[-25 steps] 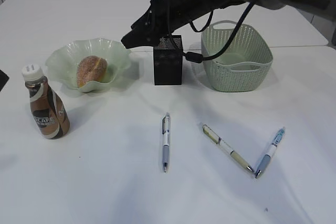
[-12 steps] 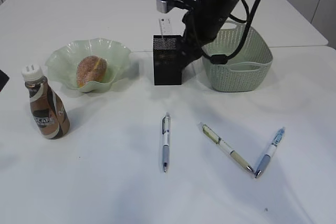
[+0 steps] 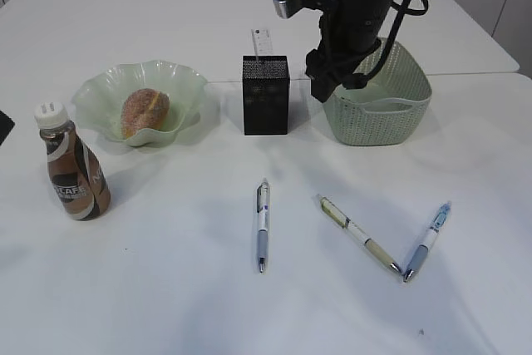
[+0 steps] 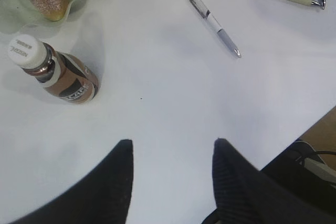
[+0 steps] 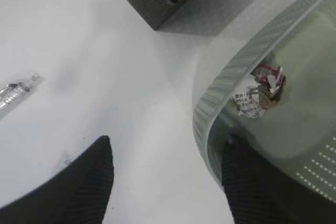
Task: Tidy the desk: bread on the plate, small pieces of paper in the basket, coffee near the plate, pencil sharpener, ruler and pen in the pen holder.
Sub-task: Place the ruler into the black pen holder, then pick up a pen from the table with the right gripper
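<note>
The bread (image 3: 145,111) lies in the plate (image 3: 100,89), with the coffee (image 3: 73,174) standing in front of it. The ruler (image 3: 263,42) sticks up out of the black pen holder (image 3: 266,97). Three pens (image 3: 263,224) (image 3: 359,234) (image 3: 427,241) lie on the desk (image 3: 166,288). My right gripper (image 5: 168,144) hangs open and empty over the basket's left rim (image 5: 223,85); crumpled paper (image 5: 260,93) lies inside the basket (image 3: 378,118). My left gripper (image 4: 172,142) is open and empty above bare desk, near the coffee (image 4: 58,72). No pencil sharpener shows.
The right arm (image 3: 357,14) rises over the gap between pen holder and basket. A cable loops beside it. The desk's near edge and dark gear below it (image 4: 299,166) show in the left wrist view.
The right arm has swung from over the pen holder to the right, to the basket's left rim, uncovering the ruler standing in the holder. The left gripper has not moved.
</note>
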